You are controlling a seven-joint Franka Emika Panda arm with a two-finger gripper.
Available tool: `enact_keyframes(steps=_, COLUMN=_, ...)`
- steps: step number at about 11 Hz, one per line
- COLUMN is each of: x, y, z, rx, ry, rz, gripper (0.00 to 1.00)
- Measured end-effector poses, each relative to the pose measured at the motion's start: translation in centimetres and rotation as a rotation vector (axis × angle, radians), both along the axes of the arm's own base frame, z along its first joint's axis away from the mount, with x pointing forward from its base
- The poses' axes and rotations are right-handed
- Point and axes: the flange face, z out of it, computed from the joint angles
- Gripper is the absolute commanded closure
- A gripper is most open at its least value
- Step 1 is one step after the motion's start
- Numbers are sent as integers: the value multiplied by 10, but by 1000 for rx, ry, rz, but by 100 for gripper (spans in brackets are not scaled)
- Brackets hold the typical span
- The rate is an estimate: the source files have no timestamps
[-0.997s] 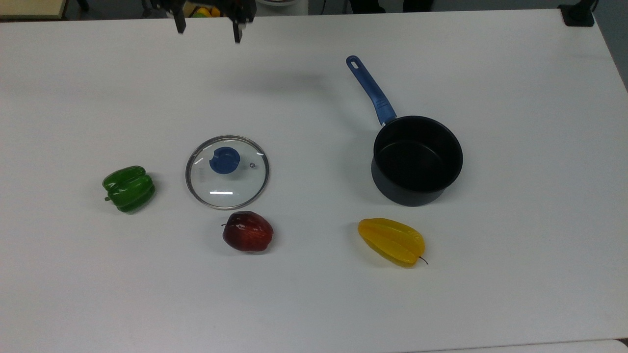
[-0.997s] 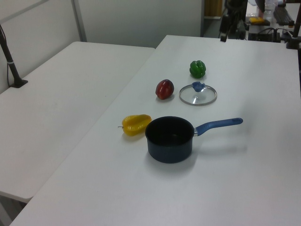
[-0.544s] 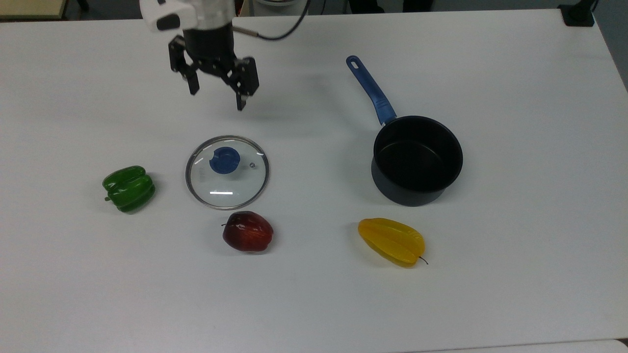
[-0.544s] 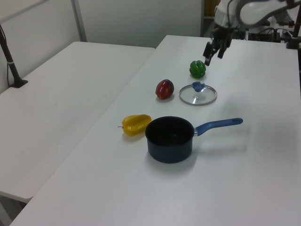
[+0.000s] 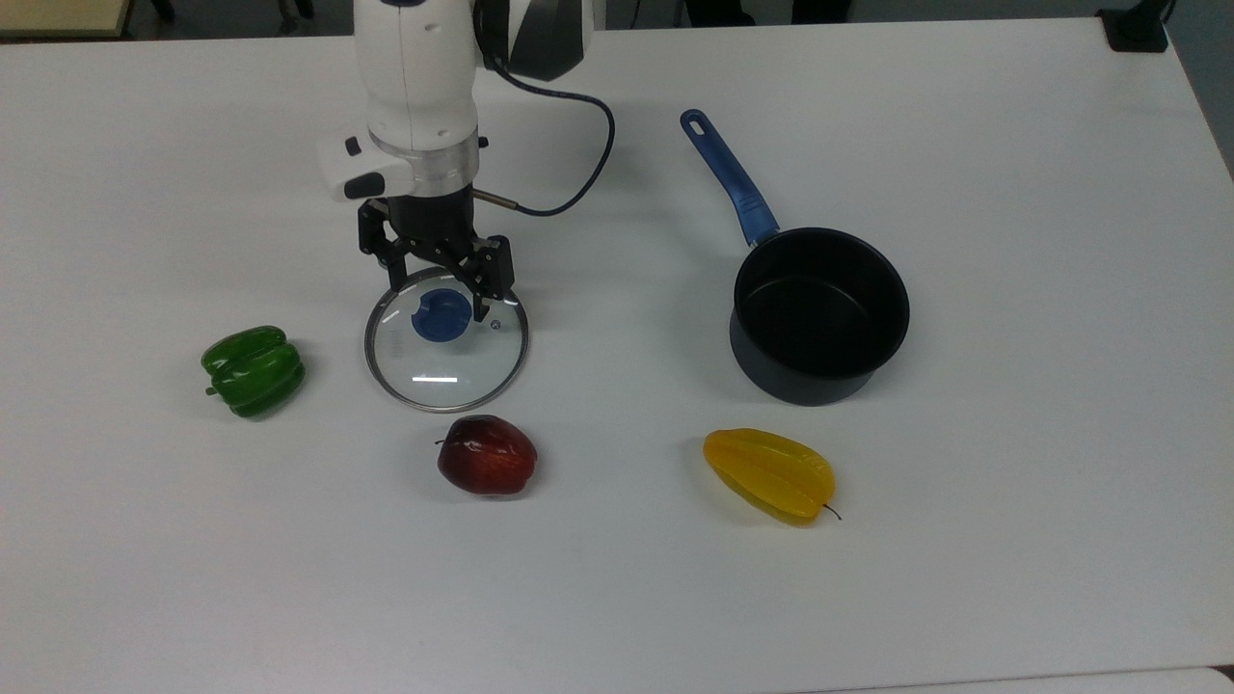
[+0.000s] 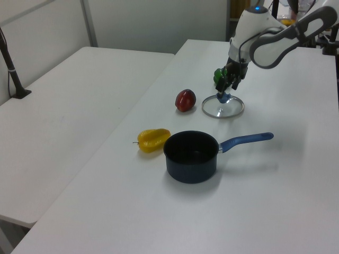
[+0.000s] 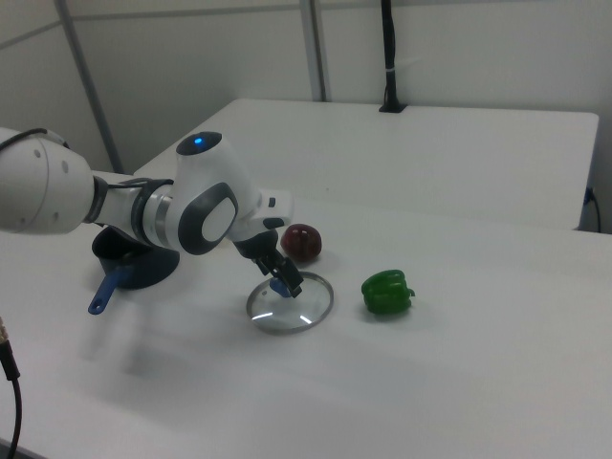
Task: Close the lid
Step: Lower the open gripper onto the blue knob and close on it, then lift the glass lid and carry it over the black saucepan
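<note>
White table [image 5: 1012,145] carries everything, with a second white table beside it in the left view. With the lid [image 5: 446,339] as the landmark: it lies flat on the table, knob [image 5: 442,314] up, well apart from the pot [image 5: 819,313].

The gripper [image 5: 439,286] hangs just over the knob, fingers spread wide to either side of it, one fingertip [image 5: 480,306] over the glass near the steam vent. Whether the fingers touch the knob cannot be told.

In the top view, the pepper [image 5: 253,370] sits to the lid's left, near it. The apple [image 5: 487,455] lies just below the lid, close to its rim. The pot stands open and upright, well to the lid's right, its blue handle [image 5: 728,176] pointing up and left. The yellow starfruit [image 5: 769,474] lies below the pot, further from the lid than the apple.
</note>
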Motion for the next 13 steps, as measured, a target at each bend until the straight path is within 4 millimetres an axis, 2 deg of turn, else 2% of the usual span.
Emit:
enact_keyframes(steps=3, x=5, y=1, z=-13, rx=-5, ry=-20, rz=7, gripper=18)
enact_keyframes(steps=6, x=7, y=2, z=-16, rx=-6, ry=-32, rz=10, gripper=43)
enact_keyframes(steps=8, x=7, y=3, z=-16, rx=-14, ry=-33, rz=18, gripper=63)
enact_keyframes(steps=9, x=7, y=3, z=-16, rx=-15, ry=-34, rz=19, gripper=68)
enact_keyframes(steps=13, x=7, y=3, z=-15, rx=-15, ry=-34, rz=19, gripper=70)
